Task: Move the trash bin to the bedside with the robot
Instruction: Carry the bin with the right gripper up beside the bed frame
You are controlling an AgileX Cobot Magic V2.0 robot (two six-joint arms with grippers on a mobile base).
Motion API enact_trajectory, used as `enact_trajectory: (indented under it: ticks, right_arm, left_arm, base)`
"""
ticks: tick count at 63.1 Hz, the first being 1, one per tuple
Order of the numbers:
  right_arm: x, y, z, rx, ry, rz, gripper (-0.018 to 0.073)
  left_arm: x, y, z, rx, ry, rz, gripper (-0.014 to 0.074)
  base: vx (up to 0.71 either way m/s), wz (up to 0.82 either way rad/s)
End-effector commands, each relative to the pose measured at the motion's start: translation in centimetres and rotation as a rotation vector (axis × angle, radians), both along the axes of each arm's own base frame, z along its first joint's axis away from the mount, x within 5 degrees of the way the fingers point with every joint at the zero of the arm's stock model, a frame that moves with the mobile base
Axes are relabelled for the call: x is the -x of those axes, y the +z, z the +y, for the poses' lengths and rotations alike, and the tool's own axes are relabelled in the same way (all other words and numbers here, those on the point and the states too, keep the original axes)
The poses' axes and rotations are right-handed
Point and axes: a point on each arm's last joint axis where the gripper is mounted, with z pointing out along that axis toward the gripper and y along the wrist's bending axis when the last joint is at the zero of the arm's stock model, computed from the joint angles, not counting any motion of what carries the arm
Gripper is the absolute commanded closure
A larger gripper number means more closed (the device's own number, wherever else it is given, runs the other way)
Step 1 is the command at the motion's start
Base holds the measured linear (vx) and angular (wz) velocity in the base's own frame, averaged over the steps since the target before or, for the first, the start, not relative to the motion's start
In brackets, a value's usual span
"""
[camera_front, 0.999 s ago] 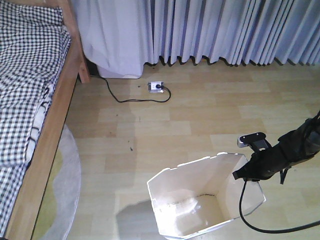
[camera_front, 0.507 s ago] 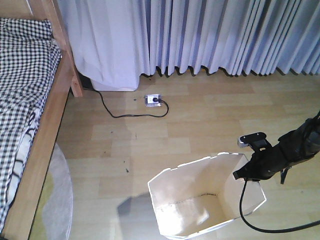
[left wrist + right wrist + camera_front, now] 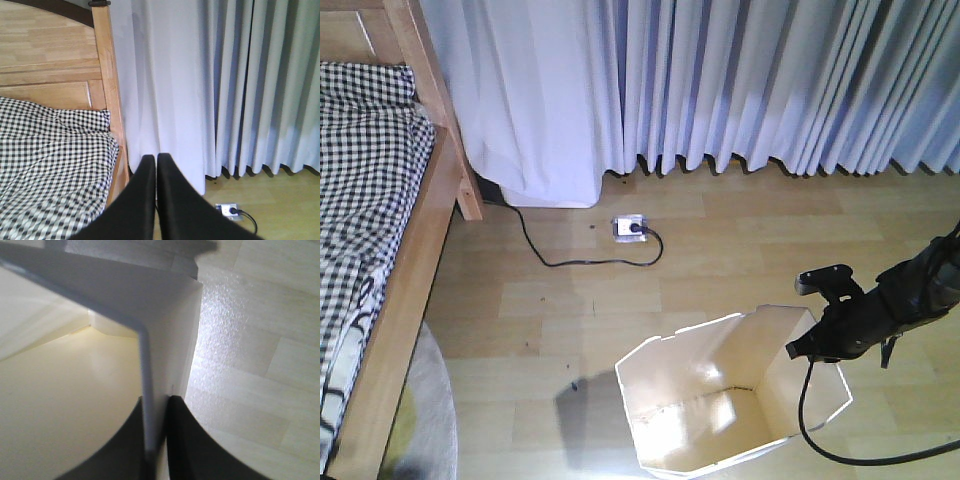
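Note:
The white trash bin (image 3: 720,400) stands on the wood floor at the bottom middle of the front view, its cream inside showing. My right gripper (image 3: 807,345) is shut on the bin's right rim; the right wrist view shows the rim wall (image 3: 150,365) pinched between the two black fingers, at the gripper (image 3: 156,405). The bed (image 3: 370,200) with checked bedding and a wooden post (image 3: 435,100) is at the far left, well apart from the bin. My left gripper (image 3: 156,162) is shut and empty, held in the air facing the bed (image 3: 50,165) and the curtain.
Pale curtains (image 3: 740,80) hang along the back wall. A power strip (image 3: 630,228) with a black cable lies on the floor below them. A grey round mat (image 3: 425,420) with a yellow-green middle lies by the bed frame at bottom left.
The whole view has shifted: the bed, the curtain and the power strip have slid left and down in the frame. The bin and my right gripper keep the same place in view.

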Motion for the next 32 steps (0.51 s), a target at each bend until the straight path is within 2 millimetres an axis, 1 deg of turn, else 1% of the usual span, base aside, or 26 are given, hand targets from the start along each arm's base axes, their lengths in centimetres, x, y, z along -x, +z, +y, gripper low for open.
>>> enact_trajectory:
  ticks: [1,32]
  right_arm:
    - [-1.25,2.66,0.77,-0.106,-0.004,-0.06,0.0566]
    - [-1.25,2.66,0.77,-0.106,-0.004,-0.06,0.0566]
  left_arm:
    - [0.14,1.39,-0.05,0.004,-0.005,-0.098,0.0603]
    - [0.14,1.39,-0.05,0.004,-0.005,-0.098,0.0603]
  base:
    - [0.26,0.04]
    - [0.24,0.03]
